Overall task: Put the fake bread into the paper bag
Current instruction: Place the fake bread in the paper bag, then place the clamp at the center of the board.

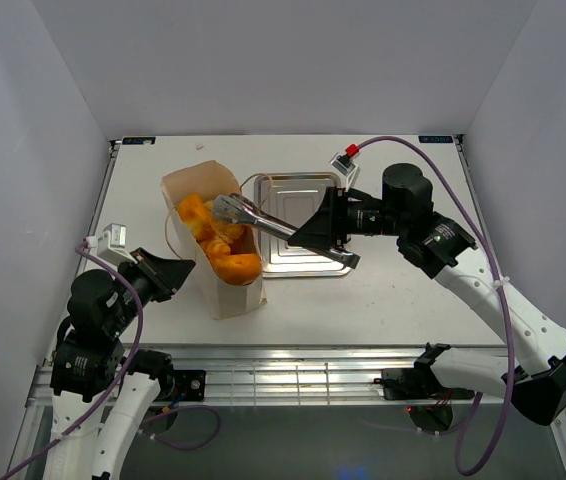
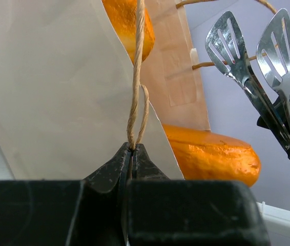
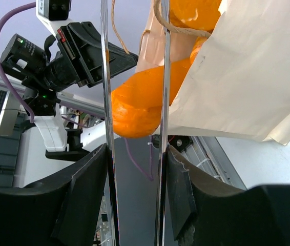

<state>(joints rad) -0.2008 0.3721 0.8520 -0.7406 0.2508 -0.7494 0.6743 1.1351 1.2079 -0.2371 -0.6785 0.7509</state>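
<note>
The bread (image 1: 211, 232) lies piled inside the paper bag (image 1: 231, 296), which stands upright on the table (image 1: 393, 290). One long loaf (image 2: 211, 154) pokes its rounded end out of the mouth. The pieces look like hard, hollow plastic with a glossy skin, so they are probably light and stiff but slippery. A long loaf is best squeezed across its middle, since a hold near the tip would likely let it swing or slide out.

The bag is thin paper, soft and easily creased, so it needs steadying by its cord handle (image 2: 136, 77) and not by its wall. The left pincer (image 2: 131, 149) is clenched on that cord, just below the bag's edge.

Metal tongs (image 1: 253, 215) reach over the open mouth with their blades parted and nothing between them. The right pincer (image 3: 135, 174) grips the tongs by their two arms, loosely enough that the blades stand apart.

The silver tray (image 1: 298, 250) sits just beside the bag, and no bread shows on it
</note>
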